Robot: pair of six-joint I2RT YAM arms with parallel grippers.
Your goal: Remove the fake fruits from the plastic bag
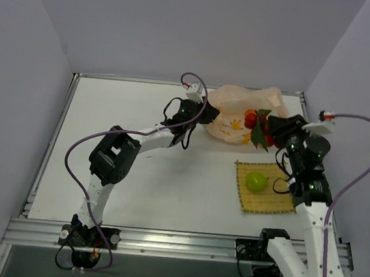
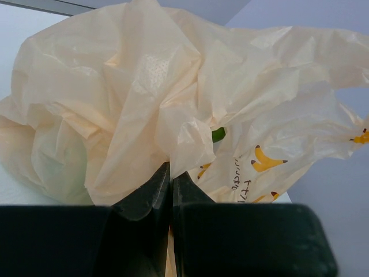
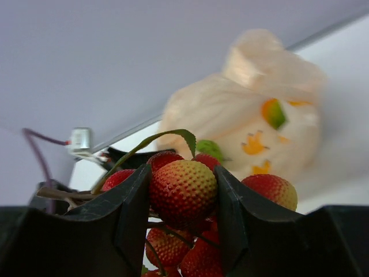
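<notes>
One round green fruit (image 1: 256, 181) lies out on the woven yellow mat (image 1: 280, 201), which sits on the near side of the plastic bag (image 1: 231, 102), a little apart from it. One cluster of red fruits (image 1: 259, 127), with leaves, is at the bag's right-hand mouth. It is clamped between the fingers of the right gripper (image 3: 183, 173), and at least six red berries can be counted in the right wrist view. One green-orange mango-like fruit (image 3: 273, 113) shows through the open mouth, inside the bag. One green glimpse (image 2: 218, 134) among the folds cannot be identified as fruit or leaf. The left gripper (image 2: 171, 173) is at the bag's left end, its jaws closed on a pinch of the film. Step in hand, as judged: extraction of the red cluster while the bag is held back. The next move calls for carrying the cluster clear of the mouth toward the mat without snagging the leaves, with the left pinch kept firm. Bags: one. Mats: one.
</notes>
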